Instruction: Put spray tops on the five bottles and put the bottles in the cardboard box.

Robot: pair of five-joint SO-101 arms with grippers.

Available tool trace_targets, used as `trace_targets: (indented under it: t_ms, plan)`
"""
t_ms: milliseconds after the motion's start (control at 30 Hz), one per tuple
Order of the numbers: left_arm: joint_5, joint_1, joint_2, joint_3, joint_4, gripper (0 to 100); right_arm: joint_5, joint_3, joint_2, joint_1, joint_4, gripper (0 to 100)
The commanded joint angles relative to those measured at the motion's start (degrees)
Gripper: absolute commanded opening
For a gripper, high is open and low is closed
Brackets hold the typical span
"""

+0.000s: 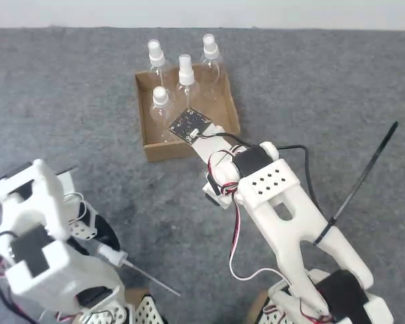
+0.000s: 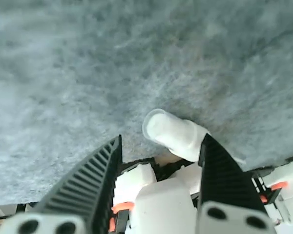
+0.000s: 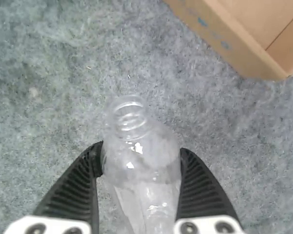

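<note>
bottle (image 3: 128,116) gripped inside the right end effector (image 3: 140,152).

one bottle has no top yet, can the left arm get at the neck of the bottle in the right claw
Probably yes. The bottle has its open neck poking past the right claw, bare carpet around it, and the spray top lies between the left claw's open jaws.
</note>
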Motion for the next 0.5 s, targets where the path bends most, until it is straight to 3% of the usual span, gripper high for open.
trace_targets:
  t_ms: [0, 300, 467]
  plan:
    - [-1.05, 0.26, 0.79, -2.24, -2.11, 24, -0.09, -0.44, -3.47, 0.92, -0.75, 0.6]
    - [-0.26, 2.99, 1.67, -1.27, -4.22, 23, 0.0, -0.44, -3.47, 0.92, -0.75, 0.6]
    - [4.04, 4.92, 1.67, -0.84, -5.63, 23, 0.0, -0.44, -3.47, 0.92, -0.66, 0.6]
